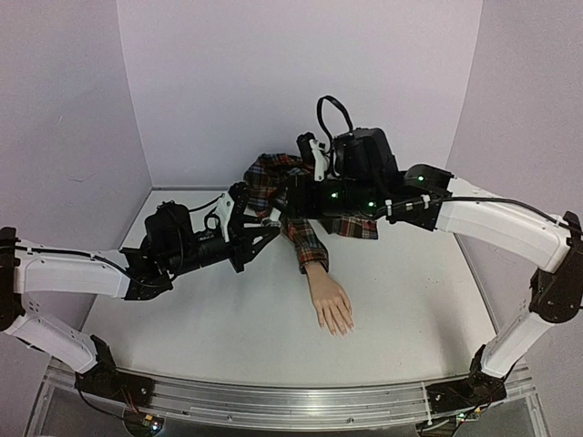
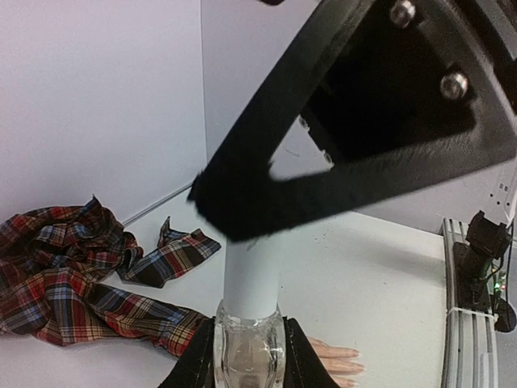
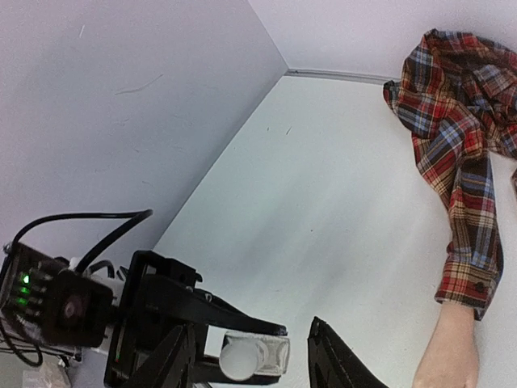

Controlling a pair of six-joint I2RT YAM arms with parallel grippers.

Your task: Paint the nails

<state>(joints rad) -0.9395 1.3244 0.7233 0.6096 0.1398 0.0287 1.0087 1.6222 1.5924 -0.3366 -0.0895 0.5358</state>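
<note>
The pale mannequin hand lies palm down on the table, coming out of a red-blue plaid sleeve. Its nails are too small to make out. My left gripper is shut on a small clear glass bottle with a tall white cap, held above the table left of the sleeve. My right gripper is open, its fingers on either side of the cap without touching it. One right finger fills the top of the left wrist view. The mannequin fingers show behind the bottle.
The rest of the plaid shirt is bunched at the back near the wall corner. Both arms meet over the back middle of the table. White walls close in the left, back and right. A metal rail runs along the near edge.
</note>
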